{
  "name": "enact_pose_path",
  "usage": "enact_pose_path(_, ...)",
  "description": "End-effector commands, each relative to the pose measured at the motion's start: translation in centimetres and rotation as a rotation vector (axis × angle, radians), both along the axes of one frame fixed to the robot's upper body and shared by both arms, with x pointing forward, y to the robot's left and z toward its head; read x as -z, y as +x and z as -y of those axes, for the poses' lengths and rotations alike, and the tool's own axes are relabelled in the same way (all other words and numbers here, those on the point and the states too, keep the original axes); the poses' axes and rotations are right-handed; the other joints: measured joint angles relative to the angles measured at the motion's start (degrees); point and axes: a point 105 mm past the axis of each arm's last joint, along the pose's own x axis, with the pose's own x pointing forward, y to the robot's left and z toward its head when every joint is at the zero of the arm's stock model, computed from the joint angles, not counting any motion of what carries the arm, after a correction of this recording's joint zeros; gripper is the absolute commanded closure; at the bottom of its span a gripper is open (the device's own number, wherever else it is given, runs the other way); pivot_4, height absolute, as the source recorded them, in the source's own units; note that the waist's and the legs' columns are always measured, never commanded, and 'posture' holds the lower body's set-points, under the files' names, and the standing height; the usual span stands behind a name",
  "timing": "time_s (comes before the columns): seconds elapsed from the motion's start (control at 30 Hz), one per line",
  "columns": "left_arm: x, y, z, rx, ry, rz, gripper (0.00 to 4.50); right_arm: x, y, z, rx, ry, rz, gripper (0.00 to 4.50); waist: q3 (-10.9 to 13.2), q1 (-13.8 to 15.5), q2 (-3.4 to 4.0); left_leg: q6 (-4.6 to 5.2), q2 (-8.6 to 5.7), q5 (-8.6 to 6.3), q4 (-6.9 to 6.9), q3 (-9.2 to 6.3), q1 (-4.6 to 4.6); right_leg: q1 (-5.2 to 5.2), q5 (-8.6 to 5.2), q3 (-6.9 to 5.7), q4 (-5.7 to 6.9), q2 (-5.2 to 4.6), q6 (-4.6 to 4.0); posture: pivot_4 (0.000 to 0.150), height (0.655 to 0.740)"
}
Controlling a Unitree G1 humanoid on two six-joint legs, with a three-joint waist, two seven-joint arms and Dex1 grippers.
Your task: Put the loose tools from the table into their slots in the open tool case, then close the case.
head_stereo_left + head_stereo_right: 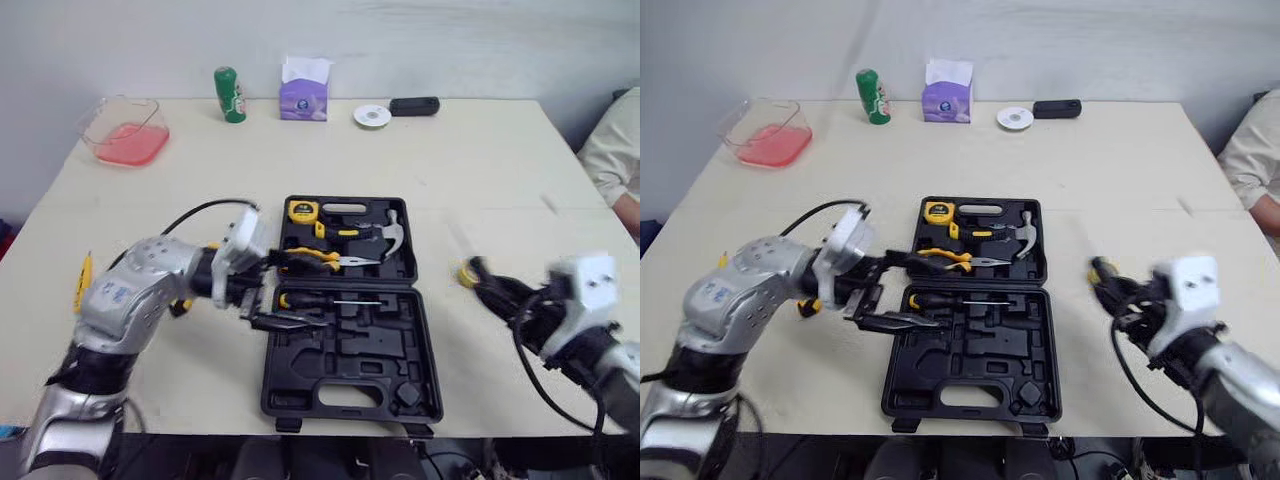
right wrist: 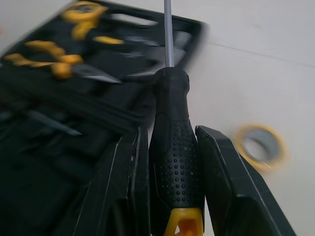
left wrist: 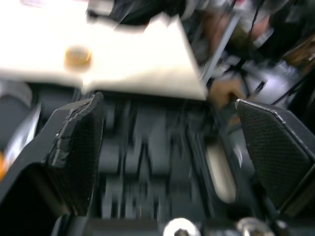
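On the counter [image 1: 450, 170] a case [image 1: 390, 385] is laid open. Beside it a screwdriver [image 2: 174, 147] is clamped by the right fingers [image 2: 123, 187]; the left fingers [image 3: 74, 142] are spread.

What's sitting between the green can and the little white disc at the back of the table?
A purple tissue box, white tissue poking out, stands between the green can and the white disc, seen in both eye views.

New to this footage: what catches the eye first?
The open black tool case lies mid-table, with yellow-handled pliers and a hammer in its far half. To its right, the right tool is shut on a black-handled screwdriver; the left tool hangs open at the case's left edge.
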Motion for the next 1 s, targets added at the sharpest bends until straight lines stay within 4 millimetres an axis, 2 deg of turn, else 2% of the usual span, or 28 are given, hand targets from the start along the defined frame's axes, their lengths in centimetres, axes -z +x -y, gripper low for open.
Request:
enact_pose_path(0.03, -0.6, -0.7, -0.9, -0.022, 0.040, 0.066, 0.00, 0.4, -0.7, -2.5, -0.324, -0.056, -0.078, 3.48, 0.1, 0.3, -0.11, -0.02, 0.01, 0.01, -0.02, -0.10, -0.08, -0.01, 0.00, 0.00, -0.01, -0.02, -0.01, 0.150, 0.7244)
enact_pose_path(0.17, 0.0, -0.8, -0.9, -0.037, 0.085, 0.094, 0.00, 0.8, -0.2, -2.9, -0.465, -0.138, -0.139, 3.48, 0.1, 1.5, -0.10, 0.03, -0.07, -0.02, 0.13, -0.22, -0.28, -0.03, 0.02, -0.13, -0.09, -0.17, 0.03, 0.150, 0.7244)
enact_pose_path(0.3, 0.3, -1.2, -1.4, -0.049, 0.134, 0.105, 0.00, 1.8, 1.8, -4.2, -0.595, -0.295, -0.155, 3.48, 0.1, 1.0, -0.11, 0.17, -0.04, -0.14, 0.58, -0.07, -0.40, -0.05, 0.10, -0.30, -0.07, -0.24, 0.16, 0.150, 0.7244)
enact_pose_path(0.53, 0.5, -1.0, -1.3, -0.063, 0.128, 0.115, 0.00, 2.5, 2.3, -5.8, -0.761, -0.412, -0.118, 3.48, 0.1, 1.0, -0.07, -0.10, 0.05, -0.17, 0.80, -0.02, -0.50, -0.13, 0.06, -0.43, -0.02, -0.28, 0.09, 0.150, 0.7244)
enact_pose_path(0.7, 0.9, -1.0, -1.2, -0.072, 0.125, 0.115, 0.00, 3.5, 2.7, -5.8, -0.800, -0.476, -0.113, 3.48, 0.1, 0.9, -0.07, -0.01, 0.02, -0.23, 0.94, 0.11, -0.49, -0.12, 0.14, -0.48, -0.01, -0.31, 0.23, 0.150, 0.7244)
enact_pose_path(0.83, 0.4, -0.9, -1.3, -0.073, 0.118, 0.120, 0.00, 3.9, 3.6, -5.8, -0.752, -0.475, -0.121, 3.48, 0.1, 0.9, -0.07, -0.03, 0.04, -0.24, 0.94, 0.13, -0.49, -0.13, 0.14, -0.49, 0.01, -0.32, 0.23, 0.150, 0.7244)
enact_pose_path(1.0, 0.5, -0.9, -1.5, -0.071, 0.126, 0.123, 0.00, 4.5, 3.4, -5.3, -0.760, -0.510, -0.127, 3.48, 0.1, 0.9, -0.07, -0.03, 0.03, -0.25, 0.94, 0.16, -0.48, -0.14, 0.14, -0.48, 0.02, -0.32, 0.23, 0.150, 0.7244)
